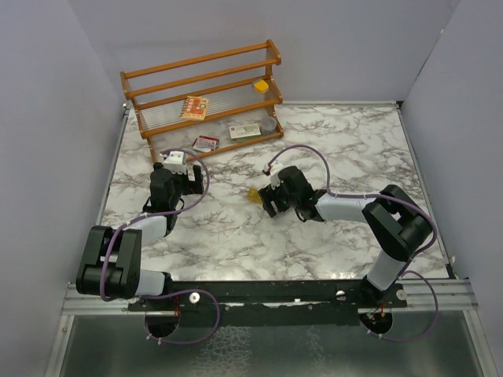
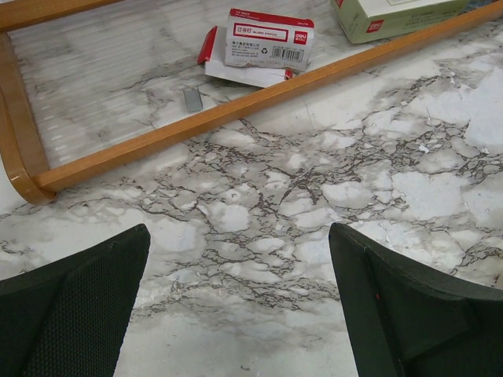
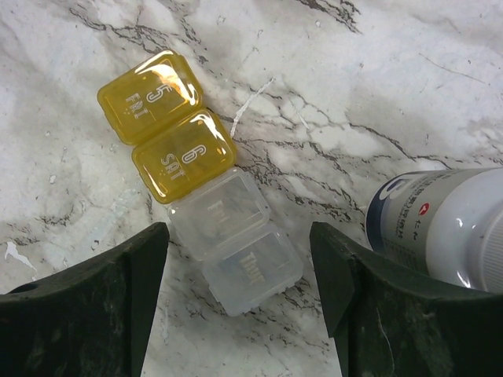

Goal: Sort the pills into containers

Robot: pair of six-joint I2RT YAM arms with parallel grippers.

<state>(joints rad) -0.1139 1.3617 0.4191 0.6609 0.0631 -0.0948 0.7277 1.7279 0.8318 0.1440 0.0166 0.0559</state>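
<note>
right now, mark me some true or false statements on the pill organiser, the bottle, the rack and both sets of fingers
1. The pill organiser has yellow lids reading FRI and SAT. True.
2. The right fingers grip the bottle. False: they stand open, and the bottle sits off to one side.
3. The left fingers are open over bare marble table. True.
4. The red and white box lies out on the marble. False: it lies inside the rack, behind its wooden rail.
5. The yellow cube sits on a rack shelf. True.

Pill case (image 3: 200,181) beside bottle (image 3: 448,224), both on tbl (image 3: 377,78).
</note>
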